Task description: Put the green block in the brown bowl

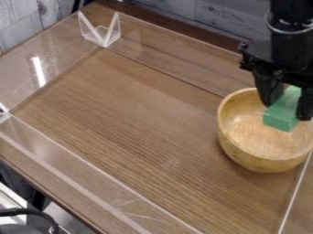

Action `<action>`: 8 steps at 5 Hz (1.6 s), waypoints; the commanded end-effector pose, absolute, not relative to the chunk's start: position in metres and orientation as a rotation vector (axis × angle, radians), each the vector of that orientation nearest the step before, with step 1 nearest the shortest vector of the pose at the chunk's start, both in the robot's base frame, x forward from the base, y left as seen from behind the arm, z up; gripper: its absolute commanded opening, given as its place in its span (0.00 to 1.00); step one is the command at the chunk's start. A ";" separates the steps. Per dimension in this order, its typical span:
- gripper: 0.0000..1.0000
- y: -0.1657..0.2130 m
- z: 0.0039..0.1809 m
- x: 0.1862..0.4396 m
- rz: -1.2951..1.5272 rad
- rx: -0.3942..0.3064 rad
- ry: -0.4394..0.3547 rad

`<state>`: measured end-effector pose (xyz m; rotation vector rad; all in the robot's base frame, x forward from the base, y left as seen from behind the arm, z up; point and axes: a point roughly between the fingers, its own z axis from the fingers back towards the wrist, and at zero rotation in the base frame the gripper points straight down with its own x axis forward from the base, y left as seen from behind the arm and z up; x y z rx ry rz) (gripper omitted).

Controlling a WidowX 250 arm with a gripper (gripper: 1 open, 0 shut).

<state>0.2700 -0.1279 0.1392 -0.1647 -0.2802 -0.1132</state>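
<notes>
From where I stand, the black robot gripper (276,84) is over at the right side of the wooden table (116,119), reaching down above the round light-brown wooden bowl with the thick rim (232,150). Its jaws are closed on the small bright green rectangular block (283,108), so it has hold of it. The block hangs upright, a little tilted, from the gripper, over the right part of the bowl's opening. From this side I can't tell whether its lower end touches the bowl or hangs just above the inside.

The bowl sits upright on the table, toward the right edge of what I can see, and the gripper and block hide part of its far rim. The arm's dark body rises out of view above.

Well apart from all this, toward the far left of the table, there is a small white wire-like frame (101,30), standing near the table's back edge. Down in the near left corner, some black cables (27,216) curl beside the table's edge. Another pale object (4,113) shows only in part at the left edge of my view, too cut off to make out.
</notes>
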 end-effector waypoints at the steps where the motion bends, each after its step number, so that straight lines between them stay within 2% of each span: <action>1: 0.00 -0.127 0.154 0.272 -0.102 -0.181 -0.349; 8: 0.00 -0.127 0.133 0.274 -0.053 -0.173 -0.373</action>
